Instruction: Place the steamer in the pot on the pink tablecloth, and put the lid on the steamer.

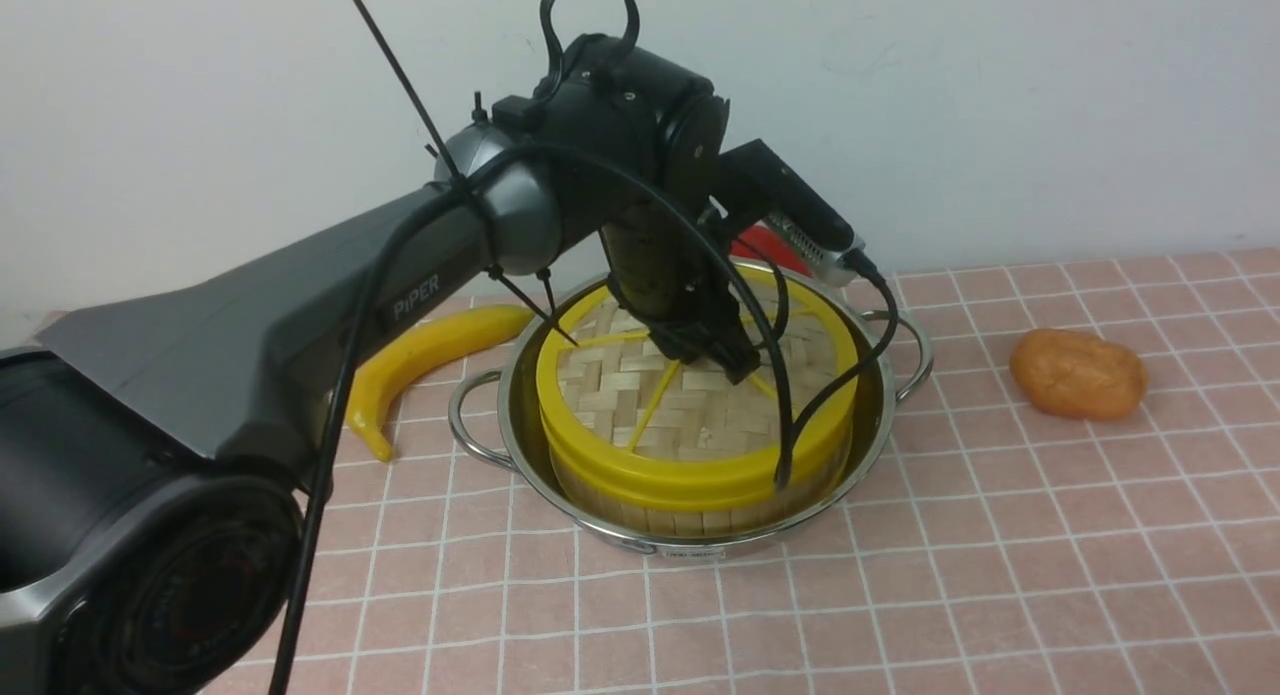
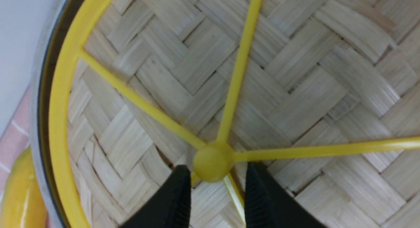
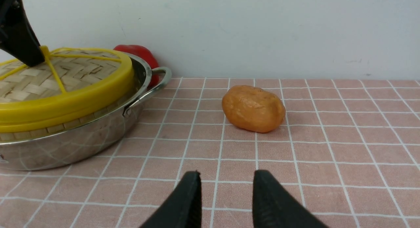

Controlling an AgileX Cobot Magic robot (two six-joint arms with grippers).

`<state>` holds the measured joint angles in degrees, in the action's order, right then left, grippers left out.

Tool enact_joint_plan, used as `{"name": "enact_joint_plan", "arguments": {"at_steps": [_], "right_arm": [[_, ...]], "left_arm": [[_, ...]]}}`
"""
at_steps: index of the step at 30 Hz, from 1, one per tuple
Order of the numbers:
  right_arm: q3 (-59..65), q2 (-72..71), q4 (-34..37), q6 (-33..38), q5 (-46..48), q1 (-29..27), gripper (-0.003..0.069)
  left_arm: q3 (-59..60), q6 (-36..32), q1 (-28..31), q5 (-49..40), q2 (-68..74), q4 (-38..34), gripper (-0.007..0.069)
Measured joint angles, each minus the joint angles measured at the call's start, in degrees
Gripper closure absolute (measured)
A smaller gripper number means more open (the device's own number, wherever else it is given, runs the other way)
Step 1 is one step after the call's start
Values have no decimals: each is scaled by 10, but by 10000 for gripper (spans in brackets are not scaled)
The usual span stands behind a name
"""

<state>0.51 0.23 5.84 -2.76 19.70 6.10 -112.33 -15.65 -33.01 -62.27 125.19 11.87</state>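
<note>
Lid: the lid [image 1: 640, 415] lies flat on the steamer [image 1: 690, 520], yellow rim on yellow rim, and looks seated all round.
Steamer: it sits down inside the pot [image 1: 640, 547], with a gap to the steel wall.
Pot: it stands on the cloth [image 1: 1000, 535], both wire handles free.
Left gripper: the left gripper [image 2: 217, 175] hangs right over the hub [image 2: 213, 162]. Its jaws are parted either side of a thin spoke and are pinching nothing.
Right gripper: the right gripper [image 3: 224, 178] is high over bare cloth, well apart from the pot, with jaws parted and empty.
Handling: the lid looks light, with a stiff rim and a weave that has a little give. The spokes are thin smooth plastic, so a hard squeeze would likely bend them or slip off.
Hold point: the hub or a spoke right beside it suits the lid. The thick rim suits the steamer.
Surface: the cloth lies flat and smooth. The shiny pot would probably slide if nudged sideways.
Room: a banana [image 1: 430, 355] lies just beside the left handle and a red pepper [image 3: 141, 55] sits behind the pot. An orange lump [image 1: 1078, 373] is well off to the right, and the wall is close behind.
</note>
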Motion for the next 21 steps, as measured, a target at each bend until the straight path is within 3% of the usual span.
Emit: {"name": "enact_joint_plan", "arguments": {"at_steps": [6,21], "right_arm": [[0,0,0,0,0,0,417],[0,0,0,0,0,0,417]], "left_arm": [[0,40,0,-12,1,42,395],[0,43,1,-3,-20,49,384]]}}
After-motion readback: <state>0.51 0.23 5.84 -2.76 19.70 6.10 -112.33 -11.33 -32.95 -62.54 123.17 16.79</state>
